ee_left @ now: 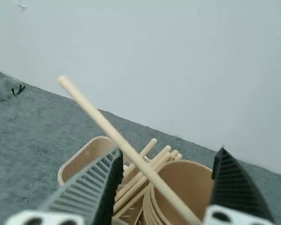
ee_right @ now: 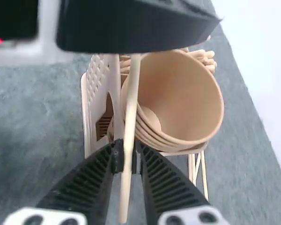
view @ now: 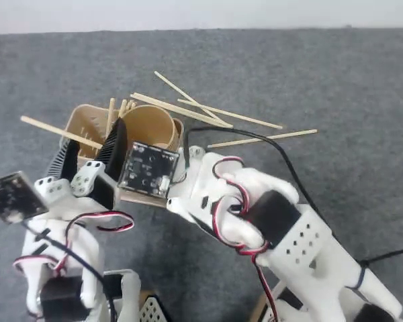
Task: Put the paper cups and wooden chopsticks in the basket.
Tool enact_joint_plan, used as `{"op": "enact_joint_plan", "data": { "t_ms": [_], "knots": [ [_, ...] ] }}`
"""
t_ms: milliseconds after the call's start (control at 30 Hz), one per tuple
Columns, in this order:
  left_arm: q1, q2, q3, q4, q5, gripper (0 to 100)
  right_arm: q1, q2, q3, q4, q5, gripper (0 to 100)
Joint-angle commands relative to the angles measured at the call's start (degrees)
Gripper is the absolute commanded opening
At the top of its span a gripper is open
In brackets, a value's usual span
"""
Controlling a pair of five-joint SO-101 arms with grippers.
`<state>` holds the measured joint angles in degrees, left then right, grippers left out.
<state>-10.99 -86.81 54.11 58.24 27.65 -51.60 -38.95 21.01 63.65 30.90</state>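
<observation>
A beige basket [view: 80,117] holds a stack of paper cups [view: 151,127] and a few wooden chopsticks [view: 124,106]. My right gripper [ee_right: 127,150] is shut on one chopstick [ee_right: 130,108] just beside the basket wall [ee_right: 96,93] and the cups [ee_right: 187,93]. That chopstick [view: 57,131] sticks out past the basket and crosses between the fingers of my left gripper [ee_left: 168,152], which stands open over the basket rim [ee_left: 79,157] without touching it. Several loose chopsticks [view: 208,114] lie on the mat beyond the basket.
A grey mat [view: 336,87] covers the table, with a pale wall behind it. Both arms crowd the near side of the basket, and the right arm's cable [view: 282,157] trails over the mat. Open mat lies to the far right and far left.
</observation>
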Motion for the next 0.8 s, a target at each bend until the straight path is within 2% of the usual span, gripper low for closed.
{"op": "enact_joint_plan", "data": {
  "t_ms": [0,133,400,533,633,767],
  "knots": [
    [0.4,0.7,-0.5,-1.3,4.0,29,-0.6,-3.8,4.1,-7.3,-1.8,0.6],
    [0.2,0.7,-0.3,-1.3,4.3,29,-0.7,-7.6,10.5,-16.2,-6.2,0.6],
    [0.1,0.7,0.4,-4.5,4.3,29,-0.6,-14.2,26.3,-32.0,-6.5,0.6],
    [0.4,0.7,0.7,-7.0,4.3,28,-0.6,-16.0,30.3,-35.3,-6.3,0.6],
    [0.5,0.7,0.6,-6.8,4.3,22,-0.5,-16.6,31.3,-35.3,-6.2,0.6],
    [0.5,0.6,0.7,-4.5,4.4,8,1.3,-16.7,31.0,-35.6,-6.2,0.6]
  ]
}}
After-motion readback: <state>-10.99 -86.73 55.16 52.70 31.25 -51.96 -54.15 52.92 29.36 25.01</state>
